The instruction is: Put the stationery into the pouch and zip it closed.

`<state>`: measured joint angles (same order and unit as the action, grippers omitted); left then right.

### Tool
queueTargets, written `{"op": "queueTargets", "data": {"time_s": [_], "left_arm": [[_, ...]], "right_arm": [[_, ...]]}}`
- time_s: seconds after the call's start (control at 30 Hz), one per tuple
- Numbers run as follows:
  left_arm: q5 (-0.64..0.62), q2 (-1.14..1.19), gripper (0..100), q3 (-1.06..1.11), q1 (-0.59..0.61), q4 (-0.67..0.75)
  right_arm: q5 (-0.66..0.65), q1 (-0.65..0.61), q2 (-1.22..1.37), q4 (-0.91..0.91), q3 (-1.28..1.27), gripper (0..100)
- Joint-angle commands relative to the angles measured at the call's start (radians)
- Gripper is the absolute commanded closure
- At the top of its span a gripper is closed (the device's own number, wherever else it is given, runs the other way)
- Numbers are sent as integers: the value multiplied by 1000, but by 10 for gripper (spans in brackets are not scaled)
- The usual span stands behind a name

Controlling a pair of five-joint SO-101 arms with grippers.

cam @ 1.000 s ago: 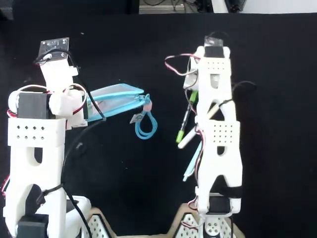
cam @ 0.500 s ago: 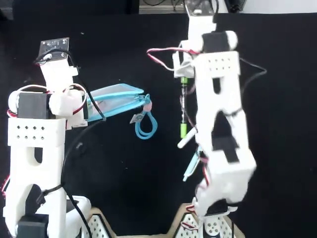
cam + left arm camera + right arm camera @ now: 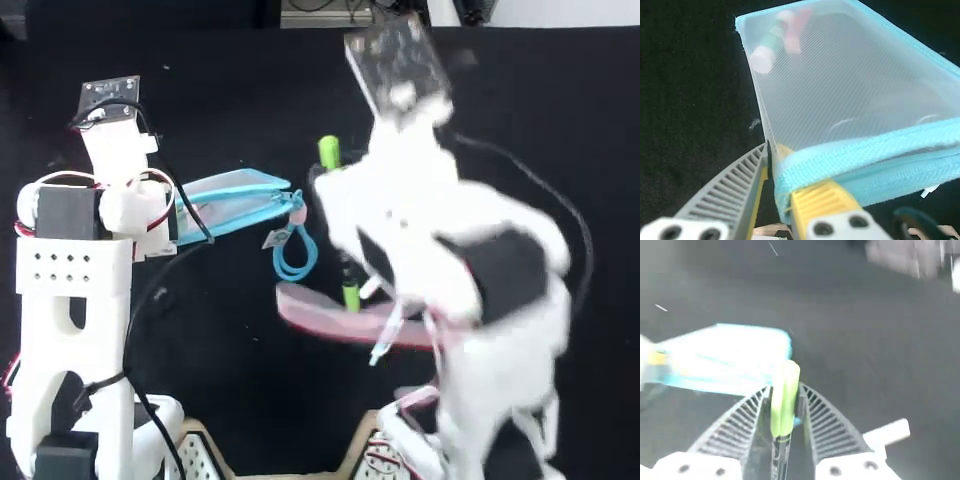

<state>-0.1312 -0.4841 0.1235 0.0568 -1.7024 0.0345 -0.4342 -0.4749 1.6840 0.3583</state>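
arms (image 3: 75, 300): white shells, hole grids | cables (image 3: 196, 222): black, red-white | left pincer (image 3: 772, 150): grey ribbed, yellow

You have the pouch (image 3: 235, 205) left of centre over the table (image 3: 200, 60). The left gripper (image 3: 771, 150) is clamped on its left end, and its loop (image 3: 294, 255) hangs off the right end, toward the front. Two small items (image 3: 772, 42) sit inside, at the end away from that gripper. To the pouch's right, the right gripper (image 3: 785, 385) grips a pen (image 3: 328, 153) between its fingers, raised near the pouch's right end.
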Motion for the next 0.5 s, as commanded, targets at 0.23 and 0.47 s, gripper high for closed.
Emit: {"op": "queueTargets", "data": {"time_s": [0.23, 0.47], "left_arm": [[-5, 8, 970, 25, -1, 9], [-5, 9, 970, 25, -1, 9]], "right_arm": [[-5, -204, -504, -539, -486, 988], [-5, -207, -786, -933, -921, 987]]}}
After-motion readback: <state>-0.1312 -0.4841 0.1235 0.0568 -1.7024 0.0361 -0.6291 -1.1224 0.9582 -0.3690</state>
